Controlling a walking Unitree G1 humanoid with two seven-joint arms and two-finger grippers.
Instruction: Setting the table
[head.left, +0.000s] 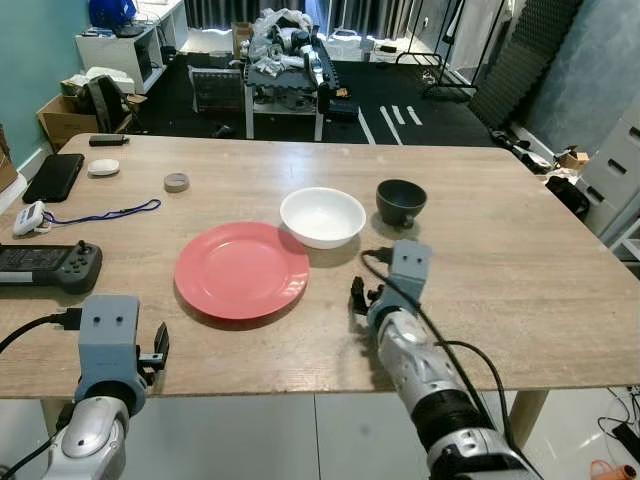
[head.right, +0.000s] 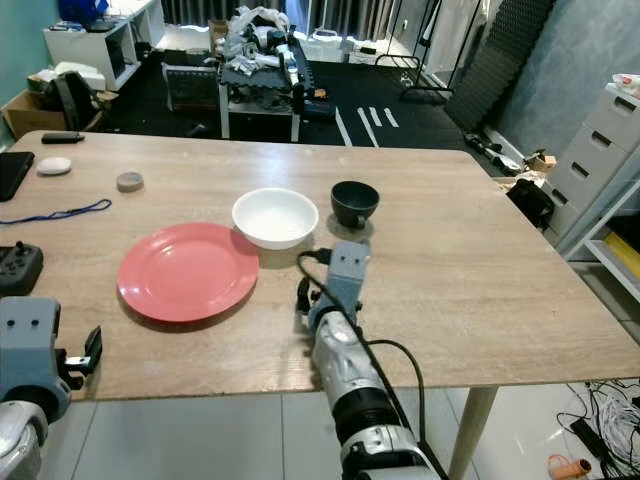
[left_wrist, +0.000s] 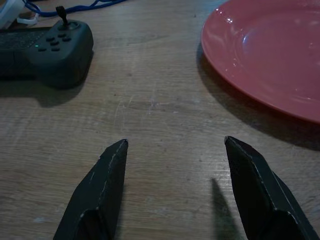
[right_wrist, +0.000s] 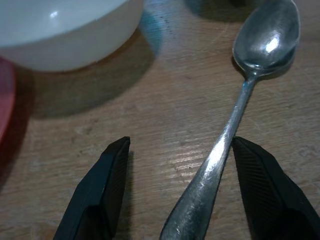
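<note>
Right gripper (right_wrist: 177, 150): held low over the wooden table (head.left: 520, 270), just beside the white bowl, fingers spread wide and closed on nothing.
Spoon (right_wrist: 235, 125): a silver spoon lies flat on the wood between the right gripper's two black fingers, nearer one finger than the other; its handle runs back toward the wrist and its bowl points ahead, past the fingertips. Whether a finger touches it cannot be told.
White bowl (head.left: 322, 216): stands upright ahead of the right jaws and to one side, just beside the red plate.
Red plate (head.left: 241, 270): lies flat between the two arms, its rim ahead of the left jaws and off to the side.
Dark cup (head.left: 401, 201): a small dark cup beyond the right gripper, near the white bowl.
Left gripper (left_wrist: 175, 150): low at the table's near edge, fingers wide apart with only bare wood between them.
Controller (left_wrist: 47, 50): a dark handheld controller with a small joystick, ahead of the left jaws on the side away from the plate.
Far side: a phone (head.left: 54, 177), a blue cord (head.left: 105, 213) and a small round tin (head.left: 176, 181) lie well apart from both grippers.
</note>
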